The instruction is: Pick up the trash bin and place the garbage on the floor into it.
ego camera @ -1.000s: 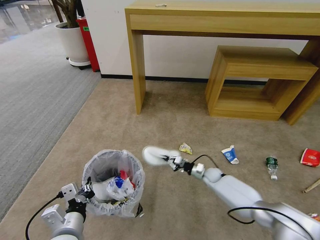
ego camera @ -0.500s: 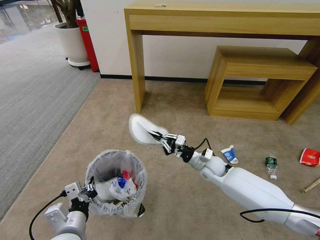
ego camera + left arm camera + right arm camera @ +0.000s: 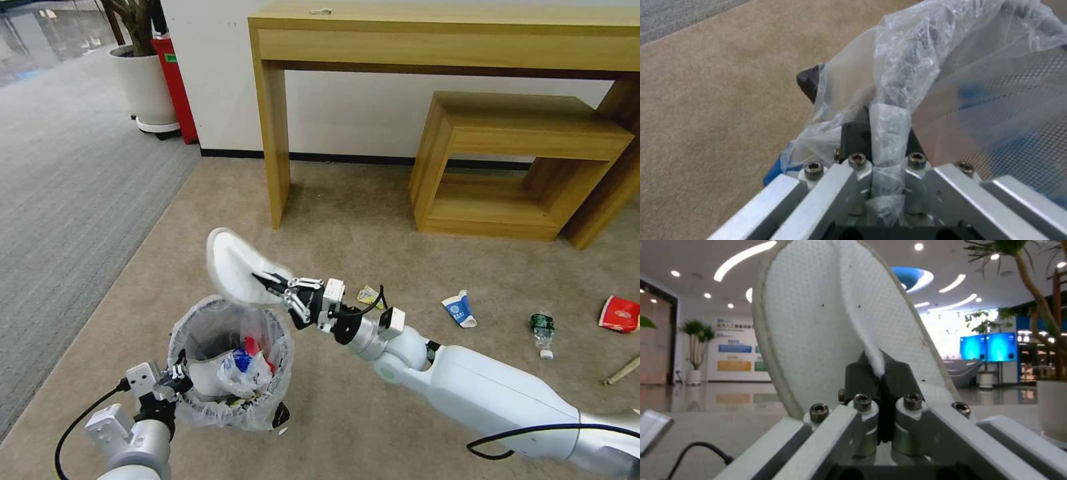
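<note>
Right gripper (image 3: pixel 270 283), arm outstretched, pinches white slipper (image 3: pixel 233 268) seemingly above trash bin (image 3: pixel 230 360); left gripper (image 3: pixel 179 380) clamps its rim.

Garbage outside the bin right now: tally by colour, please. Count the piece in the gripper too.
White: 1, the slipper pinched in the right gripper above the trash bin
Yellow: 1, crumpled wrapper
Blue-white: 1, carton
Green-label: 1, bottle
Red: 1, packet
Wood: 1, stick
Total: 6, 5 of them on the floor
</note>
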Controlling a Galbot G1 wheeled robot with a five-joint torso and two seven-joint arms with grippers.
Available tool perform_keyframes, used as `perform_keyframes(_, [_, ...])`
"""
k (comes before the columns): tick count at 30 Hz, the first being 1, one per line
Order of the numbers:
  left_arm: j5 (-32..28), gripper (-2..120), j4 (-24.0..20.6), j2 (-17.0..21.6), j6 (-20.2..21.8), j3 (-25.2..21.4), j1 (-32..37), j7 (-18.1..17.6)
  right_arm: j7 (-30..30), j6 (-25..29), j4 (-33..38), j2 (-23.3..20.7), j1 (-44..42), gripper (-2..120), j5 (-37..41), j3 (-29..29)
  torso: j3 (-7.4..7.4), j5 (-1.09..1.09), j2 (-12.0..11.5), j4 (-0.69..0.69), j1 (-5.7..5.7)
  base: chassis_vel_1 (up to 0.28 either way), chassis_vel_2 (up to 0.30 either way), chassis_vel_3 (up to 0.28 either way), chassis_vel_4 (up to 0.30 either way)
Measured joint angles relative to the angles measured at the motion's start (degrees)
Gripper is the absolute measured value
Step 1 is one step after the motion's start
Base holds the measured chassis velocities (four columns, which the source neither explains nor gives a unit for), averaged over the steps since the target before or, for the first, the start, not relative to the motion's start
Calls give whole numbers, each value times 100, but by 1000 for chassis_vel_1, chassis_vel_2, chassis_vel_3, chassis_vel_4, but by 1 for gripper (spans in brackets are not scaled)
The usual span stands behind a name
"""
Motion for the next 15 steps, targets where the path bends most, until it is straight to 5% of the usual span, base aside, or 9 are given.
perform_keyframes(15, [7, 0, -303, -37, 36, 12, 176, -2, 106, 11, -226, 525, 119, 0, 116, -661, 1, 0, 0, 0, 0, 0, 0, 0, 0])
